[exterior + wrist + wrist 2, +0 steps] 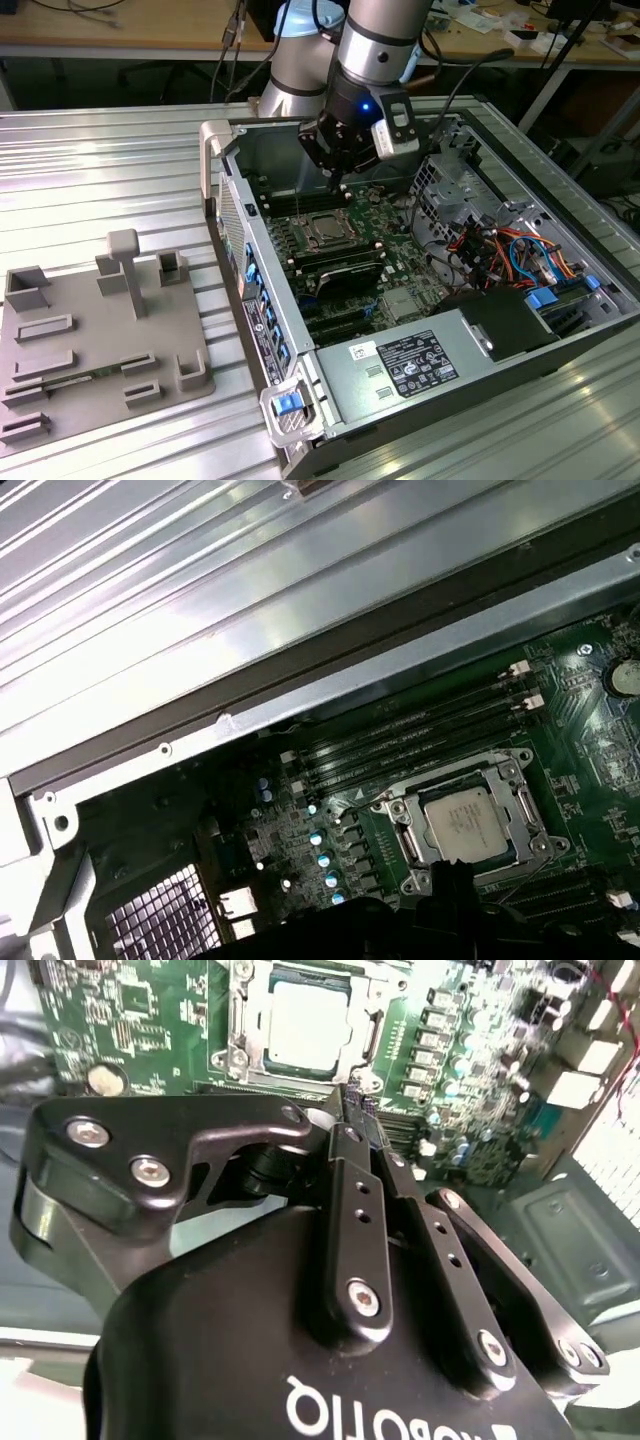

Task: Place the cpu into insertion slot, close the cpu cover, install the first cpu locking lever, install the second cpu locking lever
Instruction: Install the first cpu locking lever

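Pincer (356,1108) near cpu (310,1025)
You see its fingers (350,1195) pressed together above the green board (130,1020), just beside the cpu, which lies framed by the cover (524,806).

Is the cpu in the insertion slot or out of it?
In. In both wrist views the cpu lies flat and level, with the cpu cover down around its edges.

From my station I see white lettering (400,1415) on the black body of the gripper (352,1110) and a printed black-and-white label (420,365) on the grey metal power supply box (343,388) — the label's small print I can't read.
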Motion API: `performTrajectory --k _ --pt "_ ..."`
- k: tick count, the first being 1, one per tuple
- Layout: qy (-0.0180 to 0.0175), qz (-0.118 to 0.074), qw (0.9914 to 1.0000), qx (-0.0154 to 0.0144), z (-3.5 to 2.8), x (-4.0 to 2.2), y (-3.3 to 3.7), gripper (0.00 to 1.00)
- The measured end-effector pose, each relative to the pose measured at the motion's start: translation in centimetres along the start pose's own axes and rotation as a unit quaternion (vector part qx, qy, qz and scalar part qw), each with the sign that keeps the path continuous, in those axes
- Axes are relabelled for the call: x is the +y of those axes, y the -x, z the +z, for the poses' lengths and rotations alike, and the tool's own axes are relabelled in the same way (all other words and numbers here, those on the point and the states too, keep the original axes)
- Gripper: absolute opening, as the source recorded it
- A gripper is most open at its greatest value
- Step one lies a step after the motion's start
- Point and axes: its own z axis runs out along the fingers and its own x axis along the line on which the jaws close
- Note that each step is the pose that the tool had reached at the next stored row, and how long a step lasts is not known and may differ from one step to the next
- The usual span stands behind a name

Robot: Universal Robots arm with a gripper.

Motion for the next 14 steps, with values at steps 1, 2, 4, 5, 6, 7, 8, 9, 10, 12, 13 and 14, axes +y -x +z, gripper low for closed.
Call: performTrajectory --k 1,2,4,5,6,7,8,9,10,12,13,14 --pt "-0.0002 -0.014 0.99991 0.0 0.02 0.0 0.0 0.11" --pt "-0.0003 -0.023 0.99973 0.0001 0.04 0.0 0.0 0.11" --pt "-0.0005 -0.047 0.99889 0.0002 0.08 0.0 0.0 0.11" --pt "-0.0005 -0.056 0.99844 0.0002 0.09 0.0 0.0 0.11" --pt "-0.0007 -0.072 0.99741 0.0002 0.11 0.0 0.0 0.11" --pt "-0.0008 -0.08 0.99679 0.0003 0.11 0.0 0.0 0.11" --pt "-0.0008 -0.081 0.9967 0.0003 0.11 0.0 0.0 0.11" --pt "-0.0008 -0.081 0.9967 0.0002 0.12 0.0 0.0 0.11" --pt "-0.0008 -0.081 0.9967 0.0002 0.12 0.0 0.0 0.11" --pt "-0.0008 -0.081 0.99668 0.0002 0.12 0.0 0.0 0.11" --pt "-0.0008 -0.084 0.99644 0.0003 0.12 0.0 0.0 0.11" --pt "-0.0008 -0.089 0.99599 0.0003 0.13 -0.01 -0.01 0.11"
